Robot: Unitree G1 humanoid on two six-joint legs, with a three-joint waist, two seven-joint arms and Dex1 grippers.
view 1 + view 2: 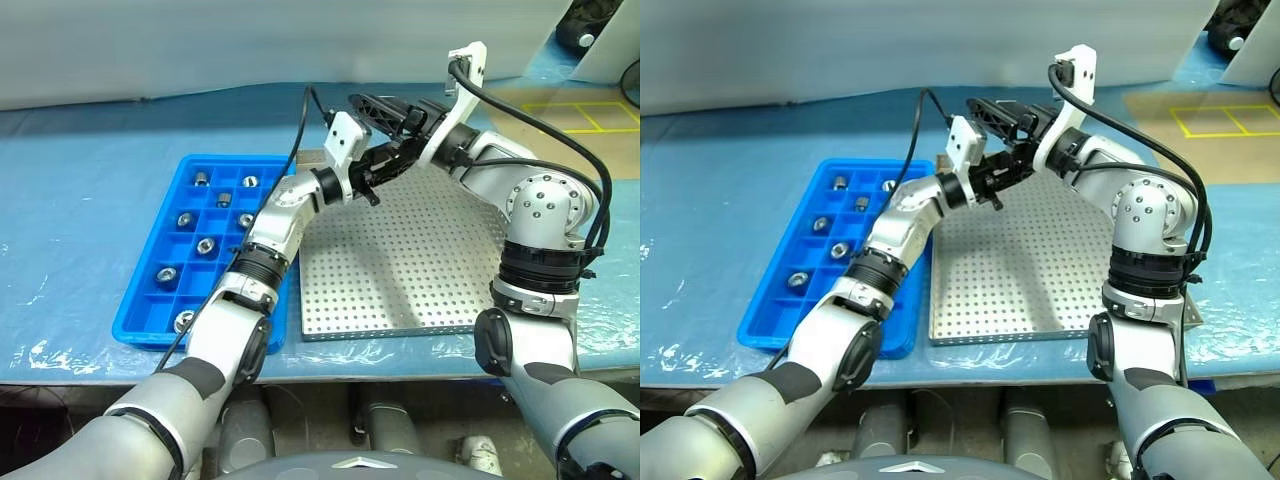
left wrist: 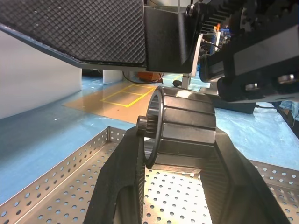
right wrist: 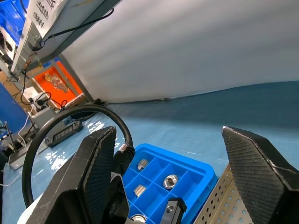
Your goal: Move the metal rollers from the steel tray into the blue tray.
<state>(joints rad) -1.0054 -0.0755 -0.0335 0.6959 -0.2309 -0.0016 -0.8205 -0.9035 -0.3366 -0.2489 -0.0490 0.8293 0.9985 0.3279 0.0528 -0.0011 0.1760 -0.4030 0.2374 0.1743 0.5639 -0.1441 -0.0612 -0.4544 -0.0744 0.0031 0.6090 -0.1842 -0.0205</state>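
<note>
Our left gripper (image 1: 372, 190) fingers clamp a metal roller (image 2: 180, 133) above the steel tray (image 1: 400, 280)'s far edge, right gripper (image 3: 187, 186) fingers apart; an off-centre pinch could drop it short of the blue tray (image 1: 150, 290).

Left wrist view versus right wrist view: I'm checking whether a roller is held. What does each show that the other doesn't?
The left wrist view has the left gripper shut on a metal roller, above the steel tray, with yellow table markings beyond. The right wrist view has the right gripper open, holding nothing, and the blue tray with rollers in its compartments. Both share the steel tray and the blue table cover.
</note>
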